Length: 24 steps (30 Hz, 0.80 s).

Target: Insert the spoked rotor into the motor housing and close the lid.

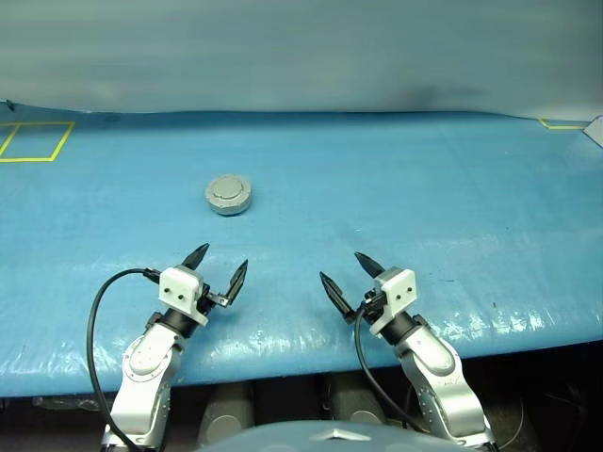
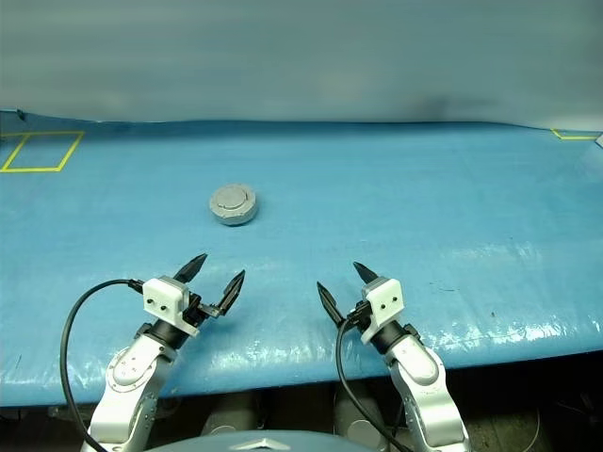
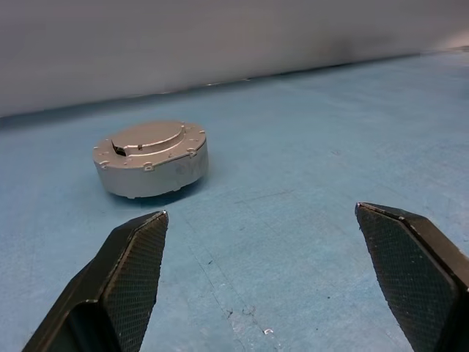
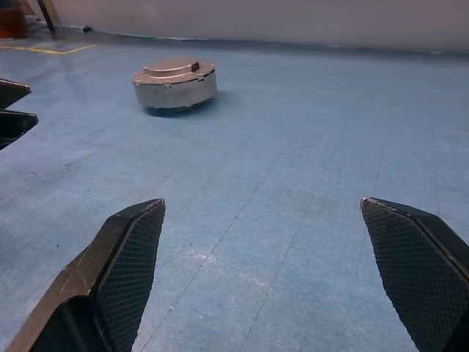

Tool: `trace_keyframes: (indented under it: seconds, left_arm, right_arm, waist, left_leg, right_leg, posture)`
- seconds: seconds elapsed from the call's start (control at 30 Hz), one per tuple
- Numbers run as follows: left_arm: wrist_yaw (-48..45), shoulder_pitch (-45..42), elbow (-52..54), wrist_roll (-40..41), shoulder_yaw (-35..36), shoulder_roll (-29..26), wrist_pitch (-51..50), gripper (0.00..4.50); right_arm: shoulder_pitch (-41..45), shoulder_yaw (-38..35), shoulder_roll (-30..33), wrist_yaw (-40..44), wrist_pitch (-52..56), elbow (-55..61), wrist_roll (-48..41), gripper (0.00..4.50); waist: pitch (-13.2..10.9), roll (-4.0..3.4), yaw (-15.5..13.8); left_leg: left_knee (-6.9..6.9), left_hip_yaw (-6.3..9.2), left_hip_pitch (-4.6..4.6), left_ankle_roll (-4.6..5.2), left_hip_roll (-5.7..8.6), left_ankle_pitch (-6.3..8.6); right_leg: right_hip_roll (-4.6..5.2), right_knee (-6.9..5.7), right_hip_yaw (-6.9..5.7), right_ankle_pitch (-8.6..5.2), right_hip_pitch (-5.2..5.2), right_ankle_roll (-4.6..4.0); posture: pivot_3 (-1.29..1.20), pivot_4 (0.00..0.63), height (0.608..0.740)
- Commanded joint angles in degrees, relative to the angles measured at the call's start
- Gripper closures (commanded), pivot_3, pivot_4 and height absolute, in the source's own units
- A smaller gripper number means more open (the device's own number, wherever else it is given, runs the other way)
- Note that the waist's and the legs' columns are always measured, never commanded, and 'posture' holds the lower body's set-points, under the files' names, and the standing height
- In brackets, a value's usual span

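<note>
Blue table (image 1: 396, 188), closed unlabelled motor housing (image 1: 229, 195)

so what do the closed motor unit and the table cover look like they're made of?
Motor housing with its lid shut: looks like cast or machined metal, matte silver-grey, with small fastener dots around the rim. Table cover: likely plastic sheeting, glossy blue, with wrinkles and glare streaks near the front edge.

Head stereo pair looks down over blue table (image 1: 452, 188); wrist cameras low, level, both facing motor housing (image 3: 151, 158).
</note>
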<state>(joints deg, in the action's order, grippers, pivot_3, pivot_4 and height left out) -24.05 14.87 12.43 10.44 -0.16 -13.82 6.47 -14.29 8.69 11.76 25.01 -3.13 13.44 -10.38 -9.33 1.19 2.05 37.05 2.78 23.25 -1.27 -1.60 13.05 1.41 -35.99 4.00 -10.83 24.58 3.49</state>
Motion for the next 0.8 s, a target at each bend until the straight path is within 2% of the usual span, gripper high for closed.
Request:
trace_keyframes:
  seconds: [0.03, 0.8]
  left_arm:
    - [-0.87, -0.5, 0.51, 1.18, 0.14, -0.2, 0.01, 0.03]
    - [-2.67, -1.7, -1.75, 1.68, 0.61, -0.51, 0.64, 0.03]
  right_arm:
    - [0.17, 0.18, -0.12, 0.02, -0.6, 1.03, 0.09, 0.0]
    - [0.71, 0.5, -0.38, 0.13, -0.24, 0.01, 0.46, 0.0]
  waist:
    - [0.0, 0.0, -0.01]
    - [0.01, -0.01, 0.0]
  left_leg:
    - [0.0, 0.0, 0.0, 0.0, 0.0, 0.0]
    - [0.01, 0.0, -0.02, 0.01, 0.0, 0.0]
  right_leg:
    - [0.0, 0.0, 0.0, 0.0, 0.0, 0.0]
    - [-0.01, -0.03, 0.0, 0.0, -0.02, 0.0]
  posture:
    - [0.0, 0.15, 0.74]
    - [0.0, 0.15, 0.74]
